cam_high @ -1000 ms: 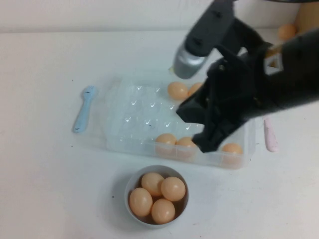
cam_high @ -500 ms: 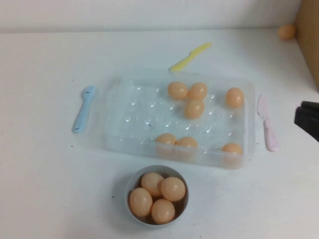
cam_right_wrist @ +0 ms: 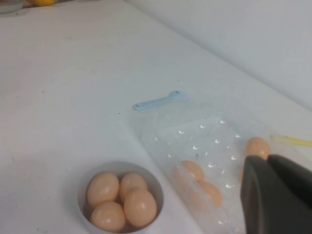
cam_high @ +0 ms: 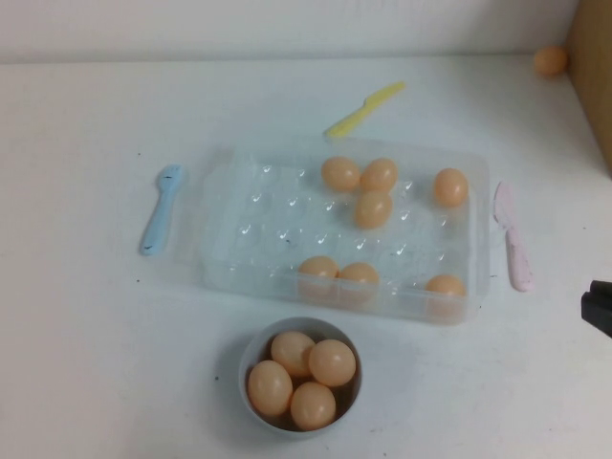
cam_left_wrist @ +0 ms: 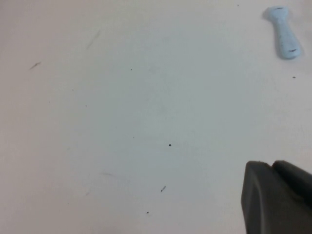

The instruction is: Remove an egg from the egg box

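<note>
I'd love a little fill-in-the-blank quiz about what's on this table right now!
1. The bowl holds ___ eggs.
2. The egg box holds ___ eggs.
3. The spoon on the box's left is ___ in colour.
4. The right gripper sits at the table's ___ edge; the left gripper is over bare table.

Missing words: four; seven; blue; right

My right pincer (cam_high: 599,308) waits at the worktop's (cam_high: 76,363) right edge, my left pincer (cam_left_wrist: 278,200) over bare surface; above the egg box (cam_high: 287,229) all is open.

peach-orange eggs (cam_high: 373,208), clear egg box (cam_high: 229,220), grey-white bowl (cam_high: 251,356), blue spoon (cam_high: 160,208)
</note>
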Tool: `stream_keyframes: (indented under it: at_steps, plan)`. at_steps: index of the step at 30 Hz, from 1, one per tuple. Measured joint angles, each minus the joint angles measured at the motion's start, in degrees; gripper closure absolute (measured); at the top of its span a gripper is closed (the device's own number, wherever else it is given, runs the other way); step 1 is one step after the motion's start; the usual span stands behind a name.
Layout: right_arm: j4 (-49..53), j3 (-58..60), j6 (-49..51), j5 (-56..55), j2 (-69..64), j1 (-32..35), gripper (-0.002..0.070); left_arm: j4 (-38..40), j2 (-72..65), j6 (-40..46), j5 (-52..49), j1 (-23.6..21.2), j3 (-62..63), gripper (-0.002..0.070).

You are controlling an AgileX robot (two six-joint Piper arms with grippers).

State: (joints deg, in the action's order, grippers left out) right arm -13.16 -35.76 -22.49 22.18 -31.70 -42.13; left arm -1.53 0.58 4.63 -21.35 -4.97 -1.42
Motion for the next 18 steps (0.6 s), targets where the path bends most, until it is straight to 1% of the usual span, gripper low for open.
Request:
stream_keyframes:
  at_steps: [5, 8, 11, 14, 18]
  plan:
    - [1.25, 2.63, 0.00, -3.88, 0.23, 0.00, 0.0694, 0.00, 0.00, 0.00, 0.00, 0.00, 0.00, 0.0679]
    - [1.07, 6.21, 0.00, -9.26, 0.70, 0.00, 0.0694, 0.00, 0.00, 0.00, 0.00, 0.00, 0.00, 0.0679]
    - [-2.56, 11.45, 0.00, -16.30, 1.64, 0.16, 0.0694, 0.00, 0.00, 0.00, 0.00, 0.00, 0.00, 0.0679]
    - [-5.43, 16.69, 0.00, -21.25, 4.04, 4.12, 0.0694, 0.00, 0.00, 0.00, 0.00, 0.00, 0.00, 0.0679]
    - [-6.59, 23.03, 0.00, -22.92, 8.02, 13.36, 0.0694, 0.00, 0.00, 0.00, 0.00, 0.00, 0.00, 0.0679]
